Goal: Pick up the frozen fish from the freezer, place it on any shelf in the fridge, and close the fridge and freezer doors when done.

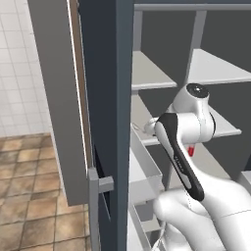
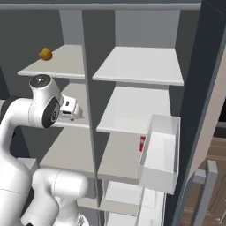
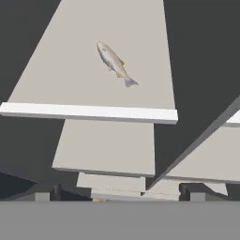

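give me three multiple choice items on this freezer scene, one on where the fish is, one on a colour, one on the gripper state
1. Where does the slender silvery-grey frozen fish lie?
A. on a flat pale grey shelf
B. in a box-like grey door bin
C. between the fingertips

2. What colour is the small round object on the upper left shelf in the right base view?
A. blue
B. yellow-brown
C. white

3. How is the two-finger gripper?
A. shut on the fish
B. shut, empty
C. open

Answers: 1 A, the hand view shows it flat on the board; 2 B, it looks golden there; 3 C, the tips stand wide apart with nothing between.
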Robot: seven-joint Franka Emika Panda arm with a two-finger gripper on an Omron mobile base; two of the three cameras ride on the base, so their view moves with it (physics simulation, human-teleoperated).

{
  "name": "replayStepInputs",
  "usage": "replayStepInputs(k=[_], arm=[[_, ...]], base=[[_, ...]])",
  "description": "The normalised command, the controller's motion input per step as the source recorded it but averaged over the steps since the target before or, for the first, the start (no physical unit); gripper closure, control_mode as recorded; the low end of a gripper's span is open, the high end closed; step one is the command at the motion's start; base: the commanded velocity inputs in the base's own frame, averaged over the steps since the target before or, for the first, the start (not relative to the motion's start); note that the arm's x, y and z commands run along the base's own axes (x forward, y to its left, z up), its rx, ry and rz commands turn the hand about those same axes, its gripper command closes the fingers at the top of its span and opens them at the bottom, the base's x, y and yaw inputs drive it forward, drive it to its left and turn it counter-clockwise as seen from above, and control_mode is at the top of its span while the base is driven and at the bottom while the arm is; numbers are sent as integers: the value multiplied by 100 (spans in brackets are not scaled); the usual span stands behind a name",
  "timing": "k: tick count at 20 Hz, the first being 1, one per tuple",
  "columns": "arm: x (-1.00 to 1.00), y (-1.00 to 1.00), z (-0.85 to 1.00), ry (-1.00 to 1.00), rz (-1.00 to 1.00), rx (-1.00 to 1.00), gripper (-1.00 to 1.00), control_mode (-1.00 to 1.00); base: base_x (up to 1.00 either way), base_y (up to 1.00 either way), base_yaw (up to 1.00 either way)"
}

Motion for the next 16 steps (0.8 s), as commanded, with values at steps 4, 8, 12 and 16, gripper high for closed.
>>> replayStepInputs(k=[4,8,12,16], arm=[[0,0,0,0,0,0,-100,100],[0,0,0,0,0,0,-100,100],[0,0,0,0,0,0,-100,100],[18,0,-7,-7,0,-2,-100,-100]], base=[[27,21,0],[11,31,0],[14,18,0],[14,1,0]])
